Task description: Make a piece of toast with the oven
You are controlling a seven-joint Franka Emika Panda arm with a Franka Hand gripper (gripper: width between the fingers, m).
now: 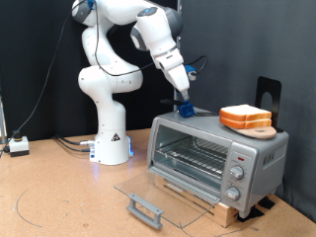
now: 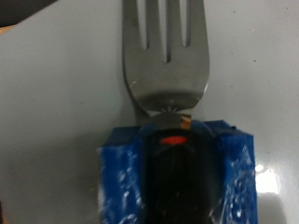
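Observation:
The silver oven (image 1: 242,148) stands at the exterior view's right with its glass door (image 1: 168,190) folded down flat and its wire rack (image 1: 193,156) showing inside. Two stacked pieces of toast (image 1: 245,116) lie on a round wooden board (image 1: 260,130) on the oven's roof. My gripper (image 1: 184,101) is lowered onto the roof's other end, right at a small blue block (image 1: 188,112). In the wrist view a metal fork (image 2: 166,56) lies on the grey roof, its handle running into the blue block (image 2: 120,177). My fingers do not show there.
The door's grey bar handle (image 1: 144,209) juts out over the brown table (image 1: 49,197). The oven sits on a wooden base (image 1: 197,197). A black stand (image 1: 268,94) rises behind the oven. Cables and a white box (image 1: 18,145) lie at the exterior view's left.

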